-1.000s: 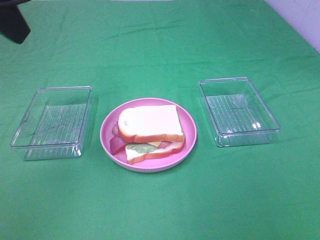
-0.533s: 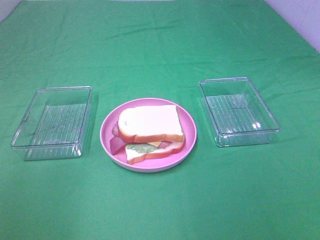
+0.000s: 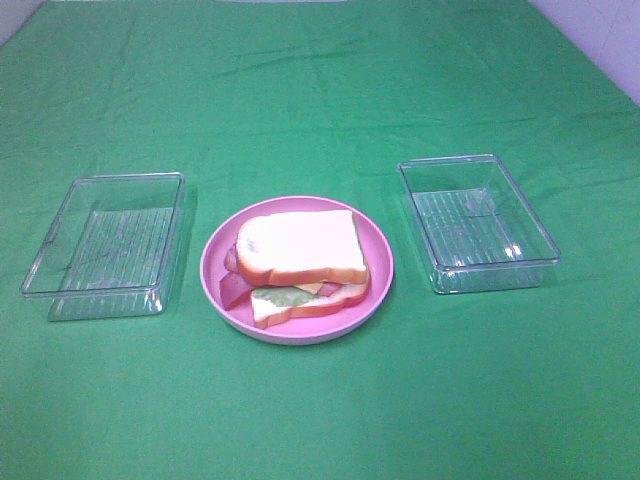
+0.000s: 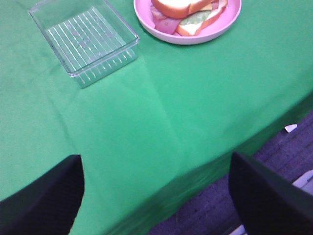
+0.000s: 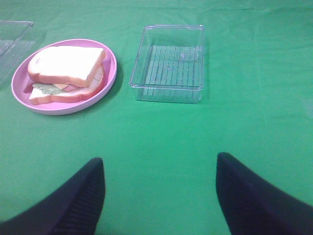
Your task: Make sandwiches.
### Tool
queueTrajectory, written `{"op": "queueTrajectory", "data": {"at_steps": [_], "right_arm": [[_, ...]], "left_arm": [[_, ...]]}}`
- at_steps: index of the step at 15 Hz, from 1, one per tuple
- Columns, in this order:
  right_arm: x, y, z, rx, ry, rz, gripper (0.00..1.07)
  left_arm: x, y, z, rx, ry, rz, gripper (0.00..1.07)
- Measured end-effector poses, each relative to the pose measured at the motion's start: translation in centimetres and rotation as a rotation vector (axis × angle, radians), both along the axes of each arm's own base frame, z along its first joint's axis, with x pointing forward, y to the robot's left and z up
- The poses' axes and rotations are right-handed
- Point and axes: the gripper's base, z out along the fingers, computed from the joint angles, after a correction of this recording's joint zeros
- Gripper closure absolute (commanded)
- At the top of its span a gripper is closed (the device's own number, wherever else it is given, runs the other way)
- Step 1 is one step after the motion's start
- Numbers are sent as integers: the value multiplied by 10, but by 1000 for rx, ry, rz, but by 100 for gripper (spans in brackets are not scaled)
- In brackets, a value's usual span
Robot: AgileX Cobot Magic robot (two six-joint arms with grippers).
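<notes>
Sandwich (image 3: 300, 262) sits stacked on the pink plate (image 3: 378, 290), mid-desk (image 3: 320, 100), between two clear trays (image 3: 100, 245). Left claw (image 4: 156, 196) and right claw (image 5: 159, 196) both spread wide, holding nothing, hanging near the desk edge (assembly looks finished). Next move: likely none beyond staying clear.

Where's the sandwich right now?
In the high view, the sandwich sits on the pink plate at the table's middle, between two clear trays.

You've got a matte green cloth (image 3: 320, 90), lightly creased, two clear glossy ribbed plastic trays (image 3: 103, 245) (image 3: 478, 222), a smooth pink plastic-looking plate (image 3: 375, 262), and a sandwich (image 3: 300, 262) that looks like smooth, matte toy foam or plastic.
</notes>
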Motion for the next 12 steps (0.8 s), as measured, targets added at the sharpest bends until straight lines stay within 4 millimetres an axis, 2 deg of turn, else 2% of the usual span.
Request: {"op": "queueTrajectory", "data": {"at_steps": [1,3,12], "right_arm": [[0,0,0,0,0,0,45],[0,0,0,0,0,0,45],[0,0,0,0,0,0,45]], "left_arm": [[-5,3,-1,-27,-81,6,29],[-3,2,-1,-52,-137,14,29],[2,1,-4,-64,-159,26,29]]}}
